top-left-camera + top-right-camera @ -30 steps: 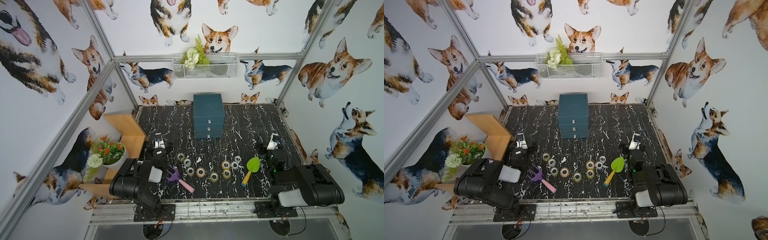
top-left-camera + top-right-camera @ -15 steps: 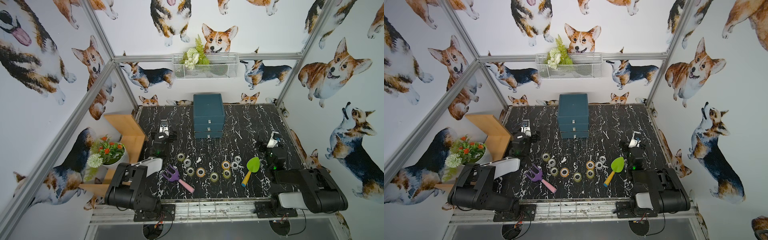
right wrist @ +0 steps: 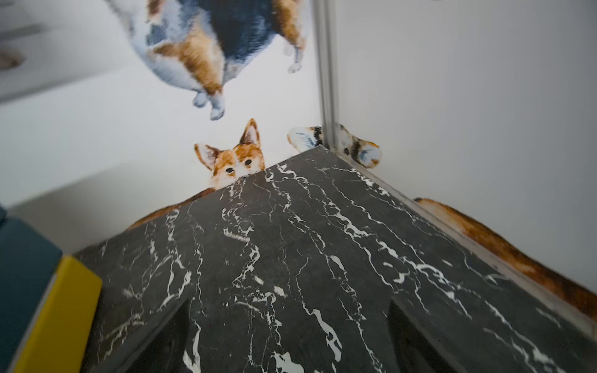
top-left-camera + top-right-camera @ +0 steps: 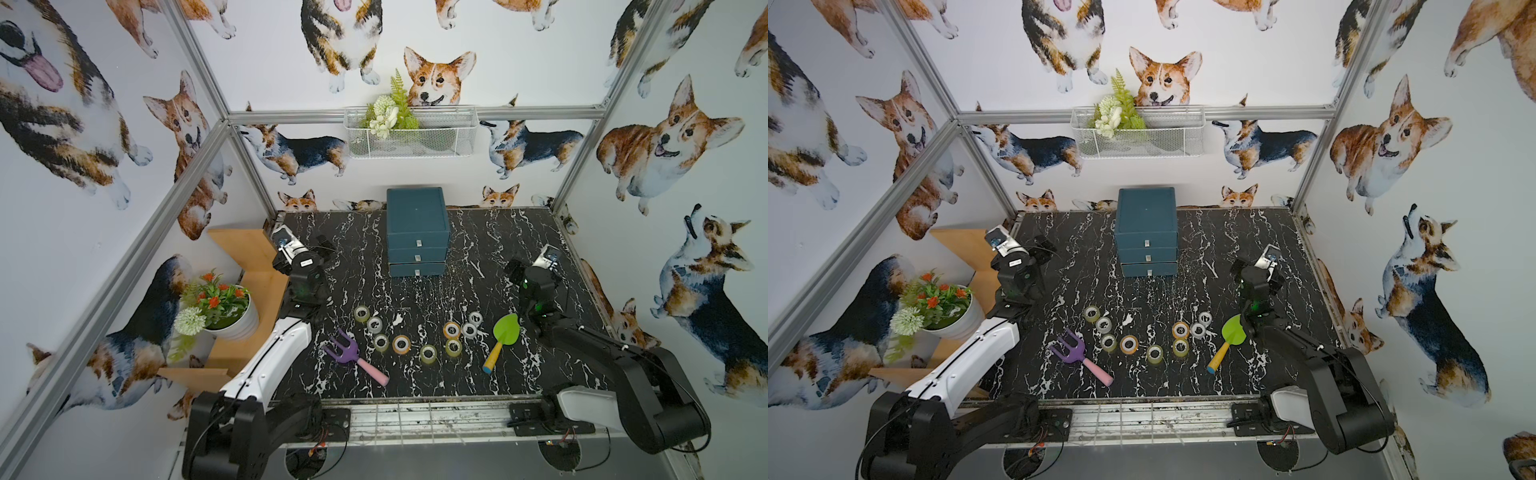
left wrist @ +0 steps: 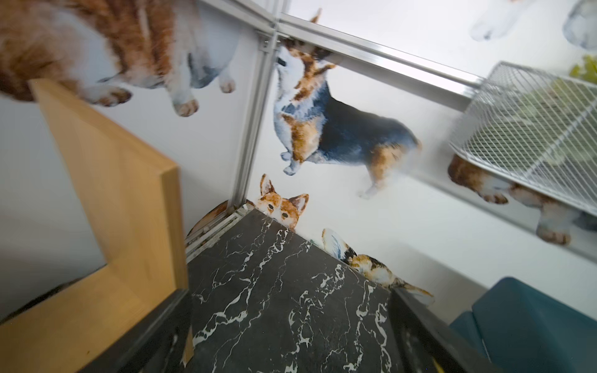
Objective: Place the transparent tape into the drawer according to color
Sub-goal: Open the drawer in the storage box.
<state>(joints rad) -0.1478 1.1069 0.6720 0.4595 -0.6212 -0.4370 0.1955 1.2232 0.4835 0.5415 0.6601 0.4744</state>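
Several small see-through tape rolls lie in two loose clusters near the front of the black marble table [image 4: 478, 232]: a yellow-green roll [image 4: 362, 313], a clear roll [image 4: 375, 324], an orange roll [image 4: 401, 343] and others to the right, such as an orange one [image 4: 1180, 329]. The teal drawer unit [image 4: 417, 232] stands at the back middle with all three drawers shut. My left gripper [image 4: 323, 249] [image 5: 290, 339] hovers open over the table's back left, left of the drawer unit [image 5: 533, 323]. My right gripper [image 4: 514, 268] [image 3: 287, 342] hovers open at the right side. Neither holds anything.
A purple toy rake [image 4: 347, 353] lies left of the rolls and a green toy trowel [image 4: 505, 332] right of them. A wooden shelf [image 4: 249, 257] with a flower pot [image 4: 226, 309] stands at the left edge. A wire basket [image 4: 409, 133] hangs on the back wall.
My left arm has stretched out and carried its gripper toward the back left of the table. The right arm has stretched out too, but less far. Both grippers stayed open; the rolls have not moved.
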